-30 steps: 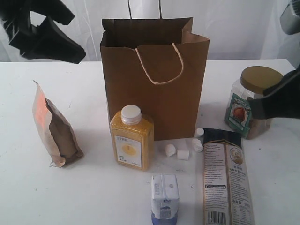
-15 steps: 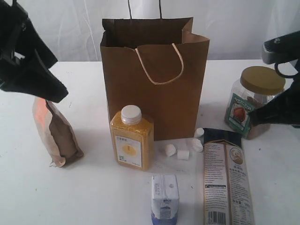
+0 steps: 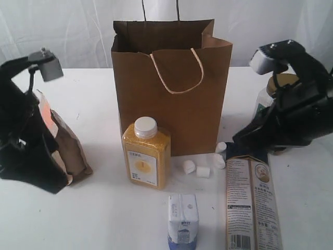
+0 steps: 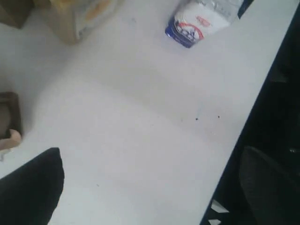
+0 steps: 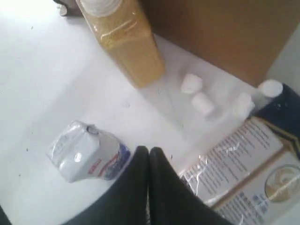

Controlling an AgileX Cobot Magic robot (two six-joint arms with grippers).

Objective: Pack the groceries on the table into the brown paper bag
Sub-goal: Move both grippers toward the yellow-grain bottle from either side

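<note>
A brown bag [image 3: 171, 88] stood upright on the table [image 3: 93, 219]. From it: bottle [image 3: 146, 156] at 6 o'clock, carton [image 3: 183, 217] beyond, marshmallows [image 3: 203, 171] at 5, packet [image 3: 252, 203] at 4, pouch [image 3: 70, 151] at 8. The left gripper [image 3: 44, 177], spread wide, hung by the pouch; the right gripper [image 5: 149, 154], pinched closed, hovered between carton and packet.

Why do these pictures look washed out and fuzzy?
Exterior view: bright backdrop leaves the right arm a dark shape, though the brown paper bag is sharp. Left wrist view: soft, the white table nearly blown out, the small carton blurred. Right wrist view: glare streaks on the long packet; the closed fingers are out of focus.
</note>
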